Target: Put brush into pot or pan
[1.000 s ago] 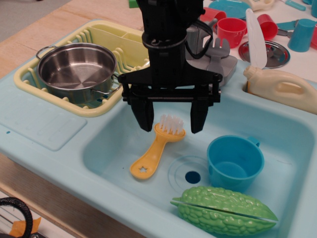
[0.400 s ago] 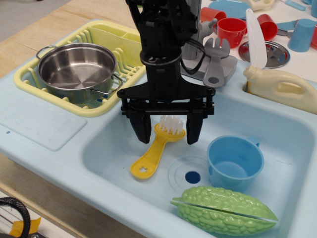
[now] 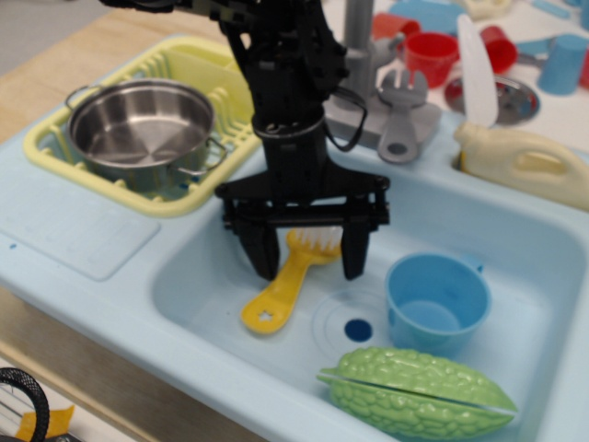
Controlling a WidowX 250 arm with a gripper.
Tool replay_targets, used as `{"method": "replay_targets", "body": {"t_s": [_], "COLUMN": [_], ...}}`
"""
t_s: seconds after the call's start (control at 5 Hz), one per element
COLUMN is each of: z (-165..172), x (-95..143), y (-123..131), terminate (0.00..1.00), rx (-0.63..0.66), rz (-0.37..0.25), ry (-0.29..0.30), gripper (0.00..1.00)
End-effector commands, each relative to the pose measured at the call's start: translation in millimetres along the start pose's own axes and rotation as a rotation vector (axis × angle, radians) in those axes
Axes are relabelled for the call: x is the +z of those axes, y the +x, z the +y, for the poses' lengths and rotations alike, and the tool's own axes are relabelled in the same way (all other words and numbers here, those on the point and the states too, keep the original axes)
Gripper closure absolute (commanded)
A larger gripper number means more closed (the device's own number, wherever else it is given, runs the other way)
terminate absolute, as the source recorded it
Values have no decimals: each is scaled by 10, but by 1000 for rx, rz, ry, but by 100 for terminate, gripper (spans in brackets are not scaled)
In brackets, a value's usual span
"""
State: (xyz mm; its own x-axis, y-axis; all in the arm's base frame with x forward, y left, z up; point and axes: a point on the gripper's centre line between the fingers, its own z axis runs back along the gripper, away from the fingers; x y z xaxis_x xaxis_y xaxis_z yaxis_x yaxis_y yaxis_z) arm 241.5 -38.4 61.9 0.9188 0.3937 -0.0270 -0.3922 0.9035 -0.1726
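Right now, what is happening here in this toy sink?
A black robot arm holds its tool open over the head of the yellow brush, one finger on each side. The brush lies flat on the floor of the blue sink, not gripped yet. The steel pot waits empty in the yellow drying rack to the left. A blue cup and a green gourd toy also lie in the sink.

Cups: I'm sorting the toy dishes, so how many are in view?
At least 4 visible: a blue cup in the sink, red cups behind the faucet, another blue cup far right. Others may be hidden.
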Motion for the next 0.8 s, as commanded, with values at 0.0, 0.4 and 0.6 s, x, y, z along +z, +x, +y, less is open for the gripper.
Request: {"method": "replay_targets", "body": {"t_s": [0.0,0.4,0.6], "z": [56,68,75], "x": [-53,-167,-175], "y": [104,145,131], "terminate": [0,0,0], "rx": [-6,-5,0], "rz": [-15,-7,-11], "ry": [-29,-55,-60], "gripper": [0,100,100]}}
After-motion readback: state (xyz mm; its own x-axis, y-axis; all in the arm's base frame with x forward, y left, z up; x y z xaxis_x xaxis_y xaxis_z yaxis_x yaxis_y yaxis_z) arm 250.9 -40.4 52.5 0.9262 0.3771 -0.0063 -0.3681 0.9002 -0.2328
